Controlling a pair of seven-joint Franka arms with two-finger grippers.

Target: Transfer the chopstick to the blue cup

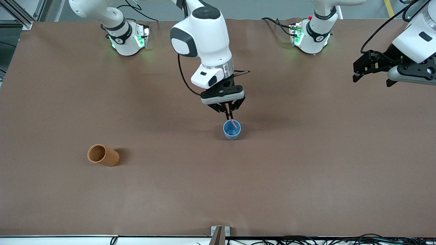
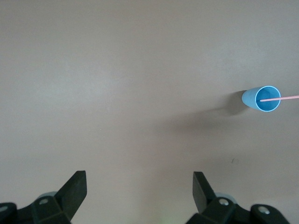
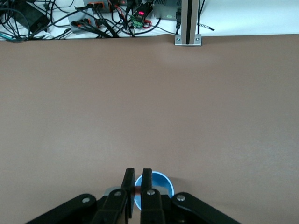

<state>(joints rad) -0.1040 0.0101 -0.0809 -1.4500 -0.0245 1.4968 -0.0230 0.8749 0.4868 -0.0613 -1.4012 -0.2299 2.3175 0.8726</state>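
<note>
The chopstick (image 1: 231, 119) is hanging from the right gripper (image 1: 228, 110), whose fingers are clamping its upper end; its lower end is sitting inside the blue cup (image 1: 232, 129) at mid-table. It is looking light, thin, stiff and smooth, so likely to pivot or slip in a pinch; gripping near the top is keeping the fingers clear of the rim. The cup looks light and may tip if levered. Count: one chopstick, one blue cup, one orange cup (image 1: 103, 155) standing toward the right arm's end. The left gripper (image 1: 373, 72) is waiting with fingers spread wide, holding nothing, over the left arm's end.
</note>
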